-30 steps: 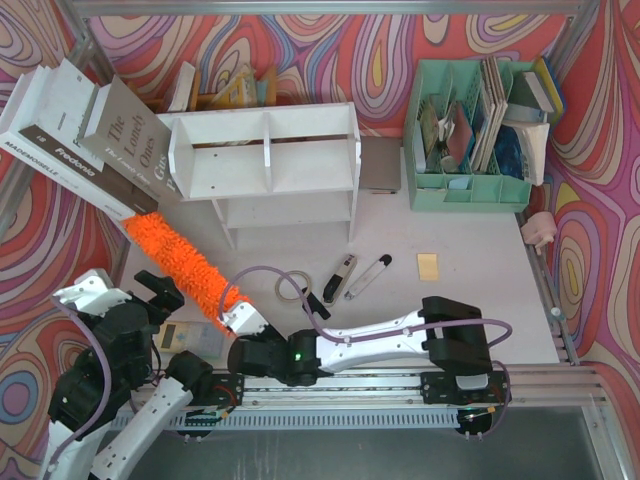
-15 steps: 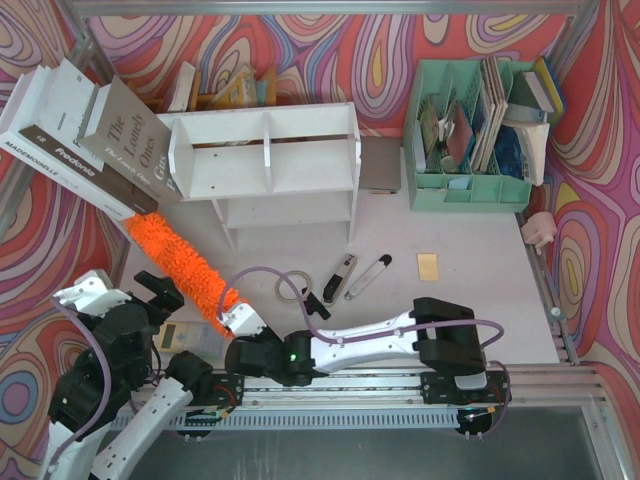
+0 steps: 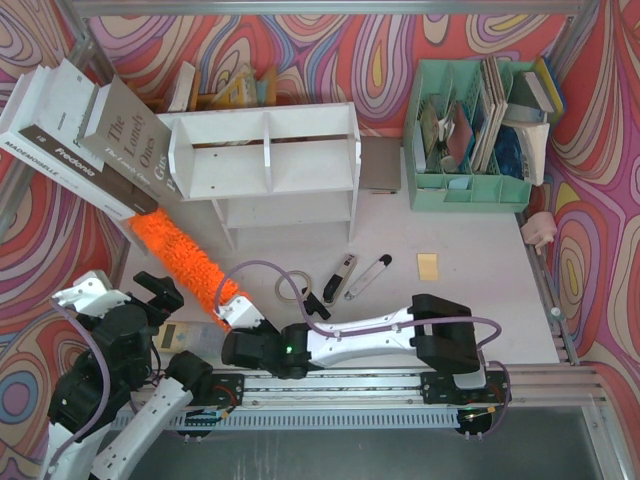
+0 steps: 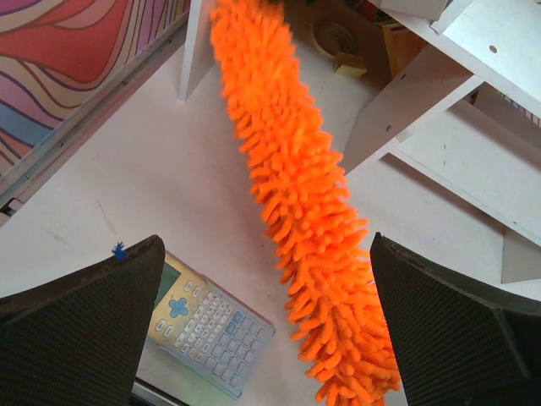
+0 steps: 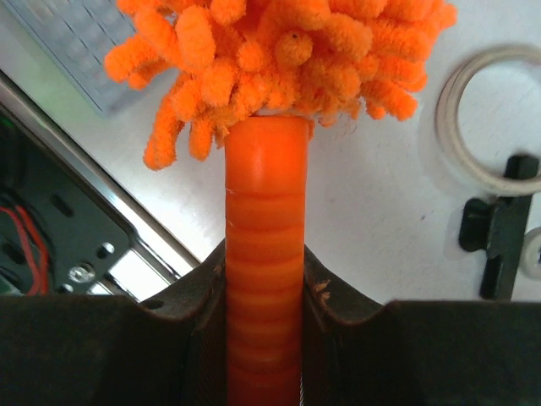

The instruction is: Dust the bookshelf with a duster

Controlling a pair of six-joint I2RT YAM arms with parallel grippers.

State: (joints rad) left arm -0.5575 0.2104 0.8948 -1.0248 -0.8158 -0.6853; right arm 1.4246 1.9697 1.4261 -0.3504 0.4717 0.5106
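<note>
- The fluffy orange chenille duster (image 3: 180,262) slanted across the frame's left, tip near the white wooden bookshelf (image 3: 265,160).
- Light, floppy head, I reckoned; the stiff plastic handle (image 5: 264,211) suited gripping.
- The right gripper (image 3: 240,318) clamped that handle; the left gripper (image 3: 152,293) gaped empty.

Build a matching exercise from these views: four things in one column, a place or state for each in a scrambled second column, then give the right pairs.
Things
1. duster
2. calculator
3. left gripper
4. yellow sticky note

Places and states
A. open, gripping nothing
B. on the table, on the near side of the mint green organiser
C. handle clamped in the right gripper
D. flat on the table beside the orange fluff

Pairs: 1-C, 2-D, 3-A, 4-B
</note>
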